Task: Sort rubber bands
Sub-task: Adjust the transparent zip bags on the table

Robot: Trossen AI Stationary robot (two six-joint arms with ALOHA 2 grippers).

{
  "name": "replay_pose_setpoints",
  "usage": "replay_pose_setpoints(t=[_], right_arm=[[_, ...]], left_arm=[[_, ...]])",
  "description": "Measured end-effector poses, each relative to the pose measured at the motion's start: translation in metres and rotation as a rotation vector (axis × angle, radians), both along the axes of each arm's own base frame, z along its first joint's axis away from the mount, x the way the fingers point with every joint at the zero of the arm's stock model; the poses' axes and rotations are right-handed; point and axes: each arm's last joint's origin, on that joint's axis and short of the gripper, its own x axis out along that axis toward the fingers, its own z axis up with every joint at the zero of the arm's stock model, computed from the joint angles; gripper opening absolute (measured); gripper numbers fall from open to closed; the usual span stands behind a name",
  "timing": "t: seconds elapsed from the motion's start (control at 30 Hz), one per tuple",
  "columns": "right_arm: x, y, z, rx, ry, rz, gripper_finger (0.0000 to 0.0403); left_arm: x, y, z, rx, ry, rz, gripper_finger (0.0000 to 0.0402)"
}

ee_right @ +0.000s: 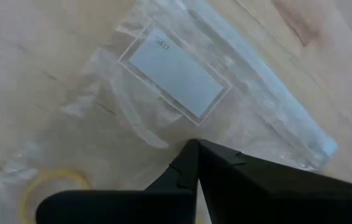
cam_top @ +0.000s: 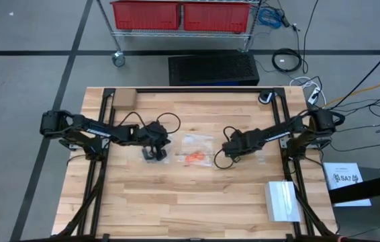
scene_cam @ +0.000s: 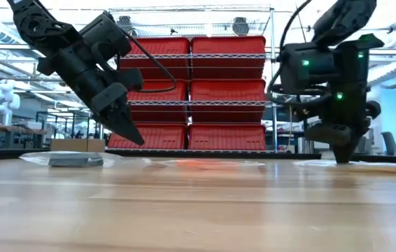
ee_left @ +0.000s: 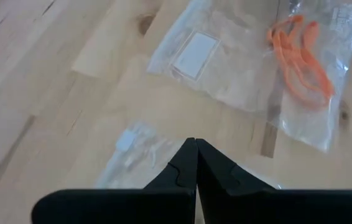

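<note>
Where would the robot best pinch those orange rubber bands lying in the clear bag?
Probably from straight above, at one end of the orange rubber bands, where the long loops bunch together. They lie flat in the clear bag, so a side approach would likely snag plastic. The left gripper, shut, is nearest, and would need to open slightly first.

In the right wrist view the yellow rubber band (ee_right: pixel 46 186) beside the right gripper (ee_right: pixel 196 149) is half hidden by its finger. Black bands aren't visible anywhere; table-level bags can be made out.
</note>
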Motion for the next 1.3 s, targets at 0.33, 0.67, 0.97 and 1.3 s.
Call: replay_pose_setpoints(t=[0.33, 0.67, 0.97, 1.3], right_arm=[[0.022, 0.015, 0.007, 0.043, -0.206, -0.037, 0.0], [0.017, 0.027, 0.062, -0.116, -0.384, 0.198, 0.0], [-0.004, 0.035, 0.096, -0.211, -0.542, 0.333, 0.0], [0.003, 0.034, 0.017, -0.072, -0.442, 0.315, 0.0]], left_arm=[[0.002, 0.0, 0.002, 0.005, -0.033, 0.002, 0.0006], [-0.002, -0.006, 0.023, 0.048, -0.116, -0.046, 0.0006], [-0.034, -0.018, 0.059, 0.179, -0.308, -0.041, 0.0006], [-0.084, -0.027, 0.059, 0.186, -0.476, -0.008, 0.0006]])
